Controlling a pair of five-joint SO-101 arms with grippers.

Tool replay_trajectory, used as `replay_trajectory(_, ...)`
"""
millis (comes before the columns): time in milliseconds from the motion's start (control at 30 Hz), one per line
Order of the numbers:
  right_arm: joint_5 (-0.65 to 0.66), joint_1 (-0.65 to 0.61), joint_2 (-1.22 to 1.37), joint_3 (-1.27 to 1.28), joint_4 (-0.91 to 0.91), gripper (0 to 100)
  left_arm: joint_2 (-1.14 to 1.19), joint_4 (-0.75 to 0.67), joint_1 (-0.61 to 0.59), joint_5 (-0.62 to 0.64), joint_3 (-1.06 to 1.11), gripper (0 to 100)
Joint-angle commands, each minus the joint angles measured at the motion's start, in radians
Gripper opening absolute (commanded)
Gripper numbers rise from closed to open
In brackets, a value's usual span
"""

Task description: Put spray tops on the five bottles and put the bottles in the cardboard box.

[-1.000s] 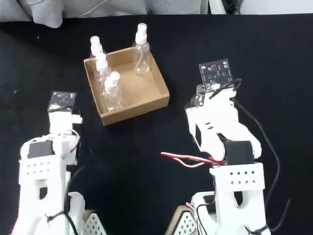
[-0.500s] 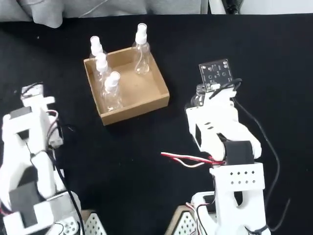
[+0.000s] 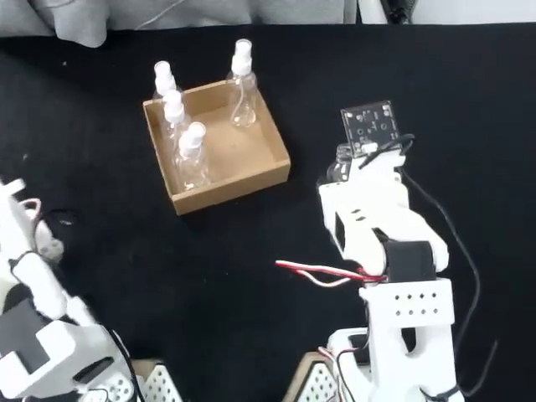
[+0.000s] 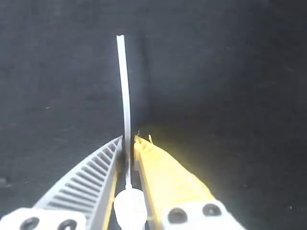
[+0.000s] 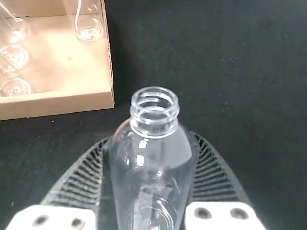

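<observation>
- Brown open cardboard box (image 3: 230,194): toward the far edge of the black worktop (image 3: 469,100), left of centre. It holds four clear plastic bottles with white spray tops (image 3: 193,151).
- Fifth clear bottle, uncapped (image 5: 154,112): near the box's right side, apart from it, clamped between the jaws of the right gripper (image 5: 151,140).
- White spray top with long dip tube (image 4: 123,91): pinched in the narrow jaws of the left gripper (image 4: 127,142), by the worktop's left edge.

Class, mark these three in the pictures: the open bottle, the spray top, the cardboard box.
open bottle (image 5: 152,158): right wrist view, upper body.
spray top (image 4: 123,96): left wrist view, its thin tube.
cardboard box (image 3: 243,155): high view, bare floor.
</observation>
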Motion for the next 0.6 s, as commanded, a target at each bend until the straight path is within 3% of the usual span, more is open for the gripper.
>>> replay_trajectory(0, 0.000, 0.017, -0.022, -0.005, -0.026, 9.6, -0.008, -0.003, -0.108, -0.031, -0.044, 10)
replay_trajectory(167, 0.000, 0.017, -0.022, -0.005, -0.026, 9.7, -0.008, 0.044, -0.203, -0.003, -0.053, 28)
replay_trajectory(333, 0.002, 0.017, -0.022, -0.005, -0.026, 9.7, -0.008, 0.086, -0.260, -0.012, -0.097, 28)
replay_trajectory(567, 0.002, 0.017, -0.022, -0.005, -0.025, 9.8, -0.008, 0.209, -0.297, -0.130, -0.203, 28)
